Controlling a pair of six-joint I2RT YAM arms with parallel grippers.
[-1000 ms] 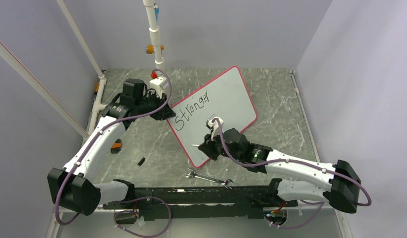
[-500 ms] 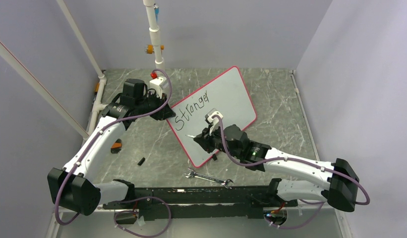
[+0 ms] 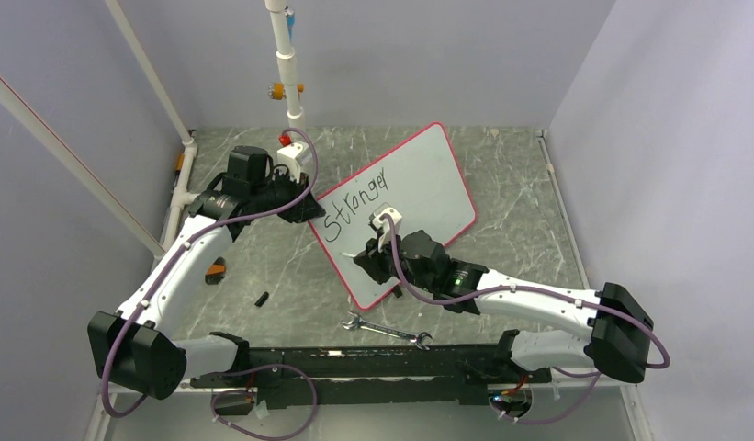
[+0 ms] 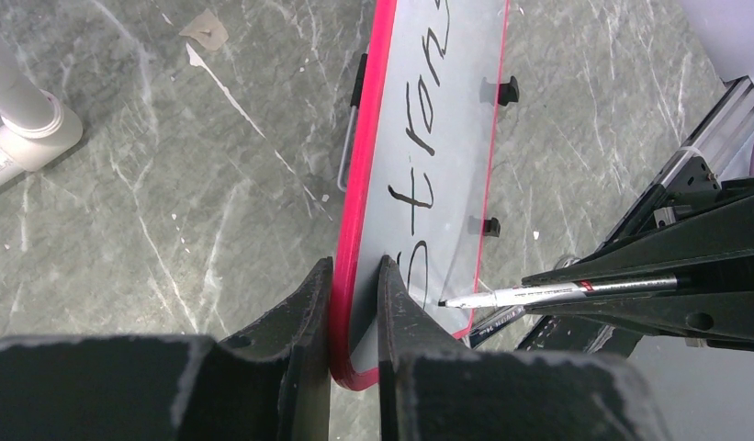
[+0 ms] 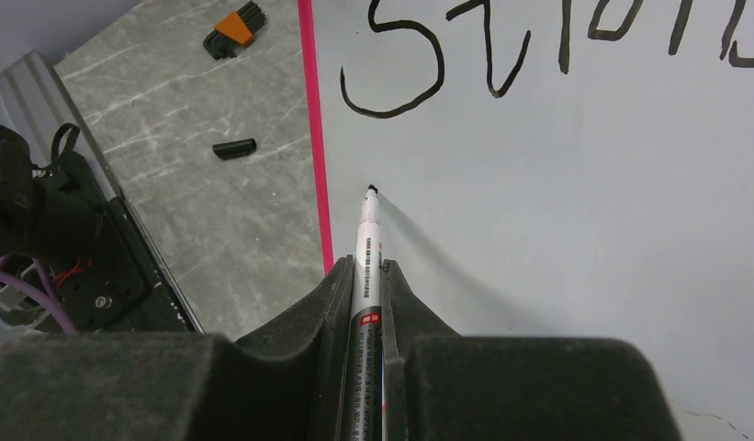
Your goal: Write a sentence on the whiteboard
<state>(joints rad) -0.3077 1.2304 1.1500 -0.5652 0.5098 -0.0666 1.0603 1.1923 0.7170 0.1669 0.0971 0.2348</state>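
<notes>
The left pincer is clamping the whiteboard by its rim to steady it, while the right pincer is gripping a marker, aiming below the unfinished sentence.

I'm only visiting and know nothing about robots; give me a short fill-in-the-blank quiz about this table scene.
The only word on the whiteboard reads ____.
The left gripper pinches the whiteboard's rim; the marker is clamped in the ____ gripper.
A metal ____ lies on the table, off the whiteboard's near corner.
Missing words: Stronger; right; wrench.
</notes>
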